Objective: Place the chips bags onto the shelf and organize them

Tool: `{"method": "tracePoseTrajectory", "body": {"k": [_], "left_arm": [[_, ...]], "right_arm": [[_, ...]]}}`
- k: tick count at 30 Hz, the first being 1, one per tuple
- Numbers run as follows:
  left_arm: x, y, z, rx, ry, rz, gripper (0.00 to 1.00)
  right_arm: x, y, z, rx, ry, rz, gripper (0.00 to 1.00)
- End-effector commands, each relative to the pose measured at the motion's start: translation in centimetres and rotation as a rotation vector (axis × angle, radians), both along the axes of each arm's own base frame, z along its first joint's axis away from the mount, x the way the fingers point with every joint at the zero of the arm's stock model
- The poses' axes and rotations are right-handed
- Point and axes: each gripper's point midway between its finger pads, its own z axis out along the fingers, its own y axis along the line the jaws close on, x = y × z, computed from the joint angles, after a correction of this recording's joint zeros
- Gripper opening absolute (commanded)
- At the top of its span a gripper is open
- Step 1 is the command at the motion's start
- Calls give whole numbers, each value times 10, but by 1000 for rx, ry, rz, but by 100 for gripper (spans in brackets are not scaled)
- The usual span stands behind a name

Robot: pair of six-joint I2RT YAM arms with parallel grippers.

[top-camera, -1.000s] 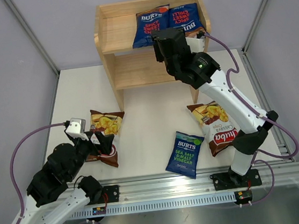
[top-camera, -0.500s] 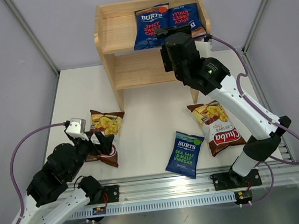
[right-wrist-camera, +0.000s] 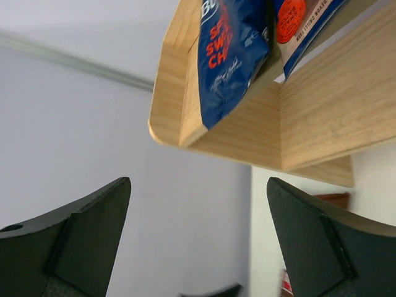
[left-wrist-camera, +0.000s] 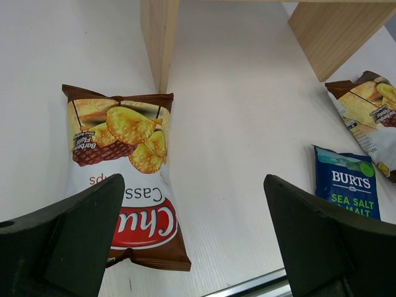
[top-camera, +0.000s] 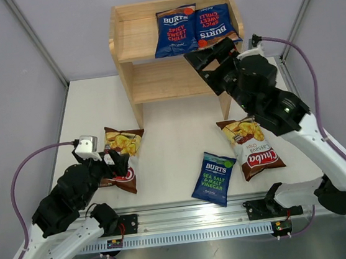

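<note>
1. Right gripper. My right gripper is spread wide and holds nothing. It hangs in front of the right end of the light natural-wood two-tier shelf, just below the front edge of the upper tier. Its wrist camera looks across at the bags on that tier.

2. Upper tier. Two glossy bags lie side by side at the right end, edges touching: the left dark blue Burts bag with red lettering and the right dark blue Burts bag with red lettering. Their lower ends overhang the front edge.

3. Left gripper. My left gripper is also spread wide, with nothing between its fingers. It sits over the near end of the left brown-and-white Chuba cassava chips bag, which lies flat on the white table in front of the shelf's left leg. The fingers do not touch the bag.

4. Remaining bags. The right brown-and-white Chuba bag lies flat in front of the shelf's right leg. The dark blue Burts sea salt bag with a green corner lies between the two Chuba bags, just beside the right one.
</note>
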Motion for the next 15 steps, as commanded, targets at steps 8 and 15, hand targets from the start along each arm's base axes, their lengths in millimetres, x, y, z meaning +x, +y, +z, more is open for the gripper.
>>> {"method": "tracePoseTrajectory", "body": {"k": [8, 15], "left_arm": [[-4, -31, 12, -77, 50, -114, 99], [-23, -125, -21, -209, 254, -486, 99]], "right_arm": [[-118, -76, -76, -605, -118, 324, 99], [-160, -139, -112, -486, -228, 187, 99]]}}
